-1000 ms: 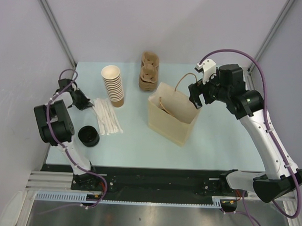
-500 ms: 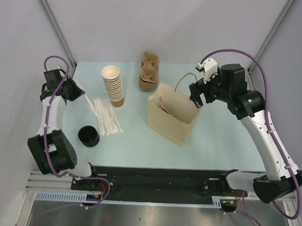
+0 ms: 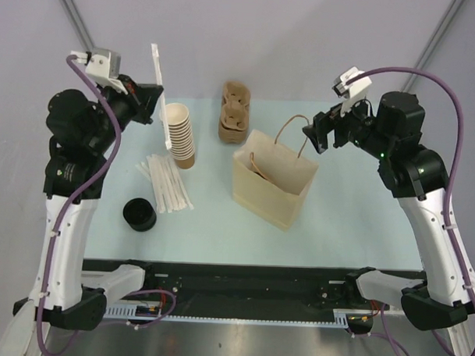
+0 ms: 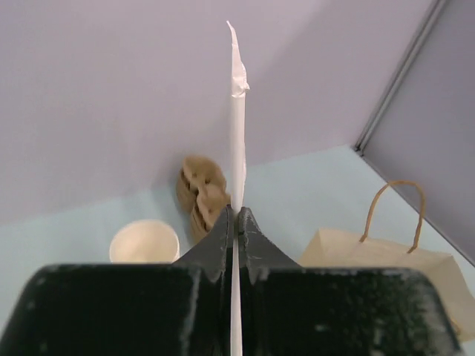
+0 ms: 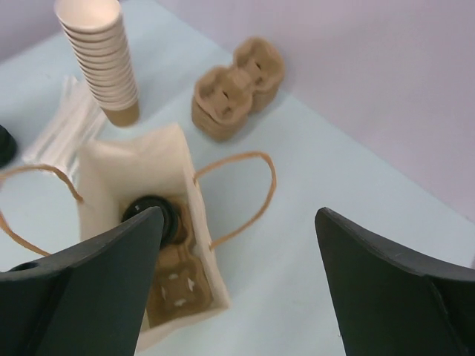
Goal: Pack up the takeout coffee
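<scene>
The takeout coffee shows only its black lid (image 5: 151, 216), down inside the brown paper bag (image 3: 272, 187), seated in a cardboard carrier (image 5: 174, 285). In the top view the cup is hidden by the bag's walls. My right gripper (image 3: 321, 138) is open and empty, hovering above and to the right of the bag's mouth (image 5: 100, 174); in the right wrist view (image 5: 237, 222) its jaws stand wide apart. My left gripper (image 3: 158, 105) is raised high at the left and is shut on a white paper-wrapped straw (image 3: 158, 74), which stands upright between the jaws (image 4: 237, 215) in the left wrist view (image 4: 237, 111).
A tall stack of lidless brown cups (image 3: 178, 133) stands at the back left. A stack of cardboard carriers (image 3: 234, 111) is behind the bag. A pile of wrapped straws (image 3: 167, 183) and a stack of black lids (image 3: 139, 214) lie at the front left.
My left arm rose from the table at the straw pile and now holds one straw high up. My right gripper lifted up from the bag's rim.
</scene>
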Motion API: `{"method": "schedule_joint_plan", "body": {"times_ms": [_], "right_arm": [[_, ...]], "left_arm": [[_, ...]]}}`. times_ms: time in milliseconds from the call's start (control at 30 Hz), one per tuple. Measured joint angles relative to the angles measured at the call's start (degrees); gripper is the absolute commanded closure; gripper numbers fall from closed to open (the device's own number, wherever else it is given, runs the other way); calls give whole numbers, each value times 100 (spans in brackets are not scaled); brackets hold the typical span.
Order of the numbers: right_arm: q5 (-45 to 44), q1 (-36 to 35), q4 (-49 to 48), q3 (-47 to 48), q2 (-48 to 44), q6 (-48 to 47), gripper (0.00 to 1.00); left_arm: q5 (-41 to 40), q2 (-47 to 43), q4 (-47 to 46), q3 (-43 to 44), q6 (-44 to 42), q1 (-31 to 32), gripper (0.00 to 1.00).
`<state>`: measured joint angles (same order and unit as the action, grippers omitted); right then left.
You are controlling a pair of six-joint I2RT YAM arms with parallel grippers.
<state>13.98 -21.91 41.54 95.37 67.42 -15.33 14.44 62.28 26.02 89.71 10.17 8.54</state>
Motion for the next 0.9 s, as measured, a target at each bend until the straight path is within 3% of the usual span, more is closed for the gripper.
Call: {"method": "schedule_joint_plan", "body": {"times_ms": [167,367,533,900], "right_arm": [[540,-140,-503,424,251,413,23],[975,-719,-1349,754,734,1161,36],[1102,-1241,-1882,852,944,1528,39],[1067,-1305,-2865,1368,1248,2199,42]], "left_arm": [[435,271,-590,638,-431,704,100],[1327,498,-1668,26,-573,1541,100],[1648,739,-2490,-323,-254,1834,100],[2028,769,-3434,-466,103,2162,100]]}}
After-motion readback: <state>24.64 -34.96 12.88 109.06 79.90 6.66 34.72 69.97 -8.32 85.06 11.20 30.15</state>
